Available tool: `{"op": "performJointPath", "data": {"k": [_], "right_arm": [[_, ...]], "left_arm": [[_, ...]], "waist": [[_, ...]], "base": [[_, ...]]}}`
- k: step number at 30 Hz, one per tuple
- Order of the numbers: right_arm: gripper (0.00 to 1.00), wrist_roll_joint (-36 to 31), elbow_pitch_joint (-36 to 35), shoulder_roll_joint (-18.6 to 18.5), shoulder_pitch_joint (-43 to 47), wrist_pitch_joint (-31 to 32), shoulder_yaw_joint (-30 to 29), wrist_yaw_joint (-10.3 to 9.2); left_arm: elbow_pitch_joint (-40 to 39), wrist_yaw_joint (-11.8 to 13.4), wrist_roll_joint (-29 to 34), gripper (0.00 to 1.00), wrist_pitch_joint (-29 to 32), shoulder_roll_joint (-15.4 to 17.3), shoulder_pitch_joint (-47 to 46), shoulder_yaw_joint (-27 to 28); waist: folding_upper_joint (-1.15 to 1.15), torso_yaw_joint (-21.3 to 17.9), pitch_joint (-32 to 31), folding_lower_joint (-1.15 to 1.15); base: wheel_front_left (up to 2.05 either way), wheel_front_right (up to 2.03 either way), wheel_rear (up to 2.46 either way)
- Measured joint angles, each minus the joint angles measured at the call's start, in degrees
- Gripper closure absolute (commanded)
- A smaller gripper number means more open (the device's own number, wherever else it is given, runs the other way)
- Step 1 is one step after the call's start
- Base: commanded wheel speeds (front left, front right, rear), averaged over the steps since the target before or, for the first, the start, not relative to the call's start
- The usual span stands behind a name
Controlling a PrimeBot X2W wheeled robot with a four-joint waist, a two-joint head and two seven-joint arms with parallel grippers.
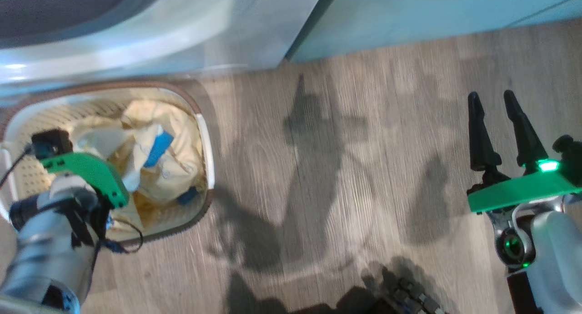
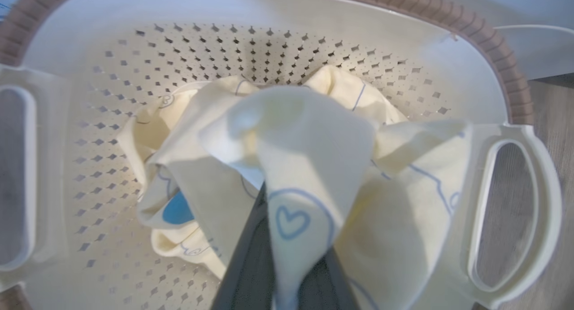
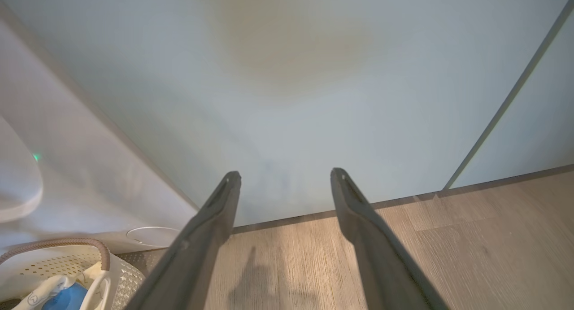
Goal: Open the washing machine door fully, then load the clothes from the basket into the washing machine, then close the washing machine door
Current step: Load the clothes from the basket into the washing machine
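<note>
Yellow clothes (image 2: pixel 314 144) pinched in closed left gripper (image 2: pixel 287 238).

Floor (image 1: pixel 400 123): grey-brown wood planks, smooth and flat.
Shadows (image 1: pixel 313 177): dark shapes lying on the floor.
Cabinet doors (image 3: pixel 291 99): pale teal, flat, side by side, thin gap between them.

Laundry corner — washing machine (image 1: pixel 173 27), basket (image 2: pixel 224 45)

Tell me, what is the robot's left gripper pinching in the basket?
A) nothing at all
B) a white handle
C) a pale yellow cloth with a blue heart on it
C: in the left wrist view the left gripper is shut on a fold of the clothes, drawn up between its dark fingers inside the basket.
</note>
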Motion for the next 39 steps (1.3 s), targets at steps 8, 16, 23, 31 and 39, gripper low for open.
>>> {"op": "performJointPath", "data": {"k": [8,16,23,31,39], "right_arm": [[0.00,0.0,1.5,-0.1,3.5,0.0,-0.4,0.00],[0.00,0.0,2.7,-0.9,6.4,0.0,-0.6,0.00],[0.00,0.4,3.6,-2.1,9.9,0.0,-0.5,0.00],[0.00,0.5,4.3,-2.6,13.1,0.0,-0.4,0.00],[0.00,1.1,4.9,-3.4,15.9,0.0,-0.1,0.00]], "left_arm": [[0.0,-1.5,0.0,1.00,-3.9,-2.0,3.1,-1.5],[-1.0,-2.4,0.3,1.00,-6.4,-3.9,7.4,-3.2],[-6.6,-2.4,0.4,1.00,-6.9,-4.5,11.5,-3.2],[-14.7,-2.5,2.1,1.00,-6.9,-4.1,18.1,-0.9],[-20.3,-2.5,0.5,1.00,-6.9,-4.1,23.3,1.1]], "waist": [[0.00,1.4,-6.2,0.00],[0.00,3.6,-13.5,0.00],[0.00,5.5,-19.5,0.00],[0.00,7.2,-25.6,0.00],[0.00,8.6,-30.7,0.00]], "base": [[0.00,0.00,0.00],[0.00,0.00,0.00],[0.00,0.00,0.00],[0.00,0.00,0.00],[0.00,0.00,0.00]]}}
